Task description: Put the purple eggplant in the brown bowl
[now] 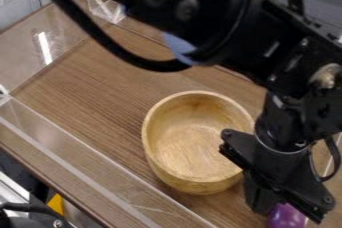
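Observation:
The brown bowl (pixel 198 142) stands upright and empty on the wooden table, right of centre. Just off its near right rim my black gripper (pixel 287 206) points straight down. Its fingers (pixel 263 194) are shut in front of the purple eggplant (pixel 283 216), of which only a small glossy purple patch shows at the bottom edge of the picture. The rest of the eggplant is hidden by the fingers and cut off by the frame. I cannot tell whether the eggplant still rests on the table.
The bulky black arm (pixel 201 22) reaches across the top and right of the view, above the bowl. A clear plastic wall (pixel 74 157) runs along the table's left and near sides. Wood-grain tabletop (pixel 107 82) lies to the left of the bowl.

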Robot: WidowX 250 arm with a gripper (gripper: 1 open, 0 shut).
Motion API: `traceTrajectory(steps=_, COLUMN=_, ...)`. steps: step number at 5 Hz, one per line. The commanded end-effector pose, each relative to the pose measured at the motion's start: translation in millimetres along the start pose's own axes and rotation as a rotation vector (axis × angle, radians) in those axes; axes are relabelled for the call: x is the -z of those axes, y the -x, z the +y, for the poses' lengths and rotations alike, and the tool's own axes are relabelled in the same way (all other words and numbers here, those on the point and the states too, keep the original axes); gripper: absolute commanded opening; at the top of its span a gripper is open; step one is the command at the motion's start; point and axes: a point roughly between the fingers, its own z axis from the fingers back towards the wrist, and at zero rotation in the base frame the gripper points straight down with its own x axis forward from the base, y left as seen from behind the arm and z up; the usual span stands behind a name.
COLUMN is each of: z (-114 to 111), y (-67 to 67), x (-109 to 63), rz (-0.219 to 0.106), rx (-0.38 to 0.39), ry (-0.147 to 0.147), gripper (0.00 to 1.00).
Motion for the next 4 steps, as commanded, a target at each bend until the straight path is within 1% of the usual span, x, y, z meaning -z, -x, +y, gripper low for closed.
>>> traceTrajectory(steps=1, z=-2, y=2.5, x=-9.4, rz=-0.031, rx=0.065, ry=0.017, gripper=0.00)
traceTrajectory(steps=2, z=0, y=-3.5, x=-8.1, rz=-0.030, rx=0.043, ry=0.011, gripper=0.00)
traceTrajectory(steps=3, z=3, y=-9.5, x=-12.3, rz=-0.031, rx=0.018, ry=0.006, gripper=0.00)
traceTrajectory(steps=4, z=-1, y=-14.9, x=-28.5, rz=-0.043, rx=0.028, ry=0.010, gripper=0.00)
